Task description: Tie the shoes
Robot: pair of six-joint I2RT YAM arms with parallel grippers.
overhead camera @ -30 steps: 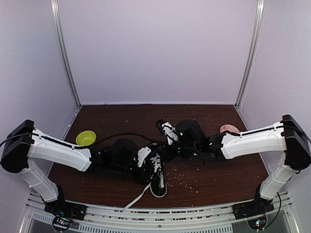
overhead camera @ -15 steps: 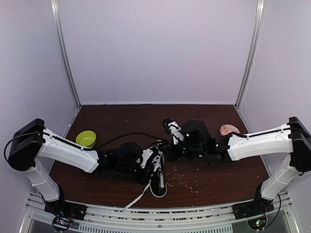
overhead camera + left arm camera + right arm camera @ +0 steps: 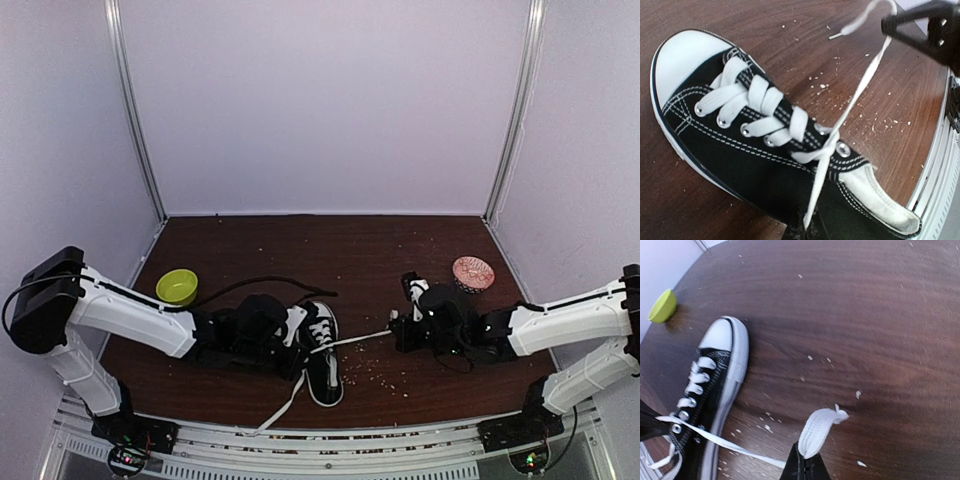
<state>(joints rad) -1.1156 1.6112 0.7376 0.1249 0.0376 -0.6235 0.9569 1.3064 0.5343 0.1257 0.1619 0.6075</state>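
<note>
On the table [image 3: 400, 250], one sneaker [image 3: 322, 352] — left gripper [image 3: 806, 231] and right gripper [image 3: 807, 461] each pinch its lace [image 3: 362, 339]

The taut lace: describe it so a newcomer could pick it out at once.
On the brown table, find the black sneaker near the front edge. One white lace runs taut from its eyelets rightward into the shut right gripper. Unlike it, the other lace trails down toward the near edge.

Right gripper [image 3: 394, 334] now pulled well off to the right of the sneaker [image 3: 323, 360] instead of hovering over it, white lace [image 3: 360, 339] newly stretched taut between them, left gripper [image 3: 300, 350] still pinched on the lace's other strand.
</note>
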